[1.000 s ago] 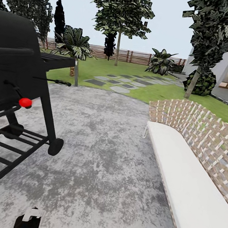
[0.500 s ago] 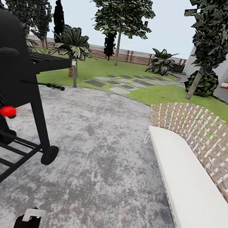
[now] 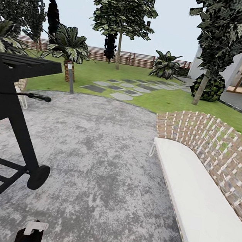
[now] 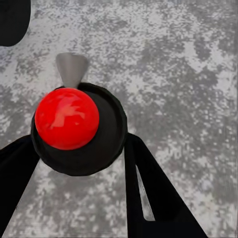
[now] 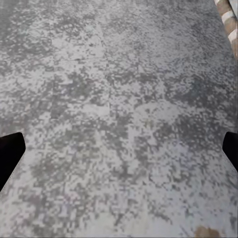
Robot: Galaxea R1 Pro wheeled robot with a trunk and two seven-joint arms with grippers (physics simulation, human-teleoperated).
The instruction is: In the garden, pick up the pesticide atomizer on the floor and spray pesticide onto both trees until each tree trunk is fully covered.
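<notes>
Both trees (image 3: pixel 118 54) stand well beyond the fingers (image 5: pixel 11 153); the right pair is spread, holding nothing, the left pair (image 4: pixel 148 193) seemingly gripping a red-topped black thing.

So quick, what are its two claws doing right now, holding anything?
Left gripper: closed on a round black thing with a red ball-shaped top.
Right gripper: open, empty, over the grey paving.
</notes>
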